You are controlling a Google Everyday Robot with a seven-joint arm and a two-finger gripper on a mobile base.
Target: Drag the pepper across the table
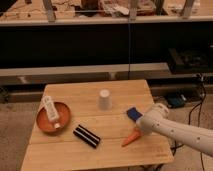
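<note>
The pepper [130,138] is a small orange cone lying on the light wooden table [110,150], near its front right part, with the tip pointing front-left. My gripper [142,129] is at the end of the white arm that reaches in from the right, and it sits right at the pepper's thick end. The arm's rounded white wrist covers the contact spot.
A white cup [104,99] stands upside down mid-table. An orange-brown bowl [52,119] with a white bottle [50,110] in it sits at the left. A black box [86,136] lies front-centre. A blue object [133,114] lies just behind the gripper. The table's right edge is close.
</note>
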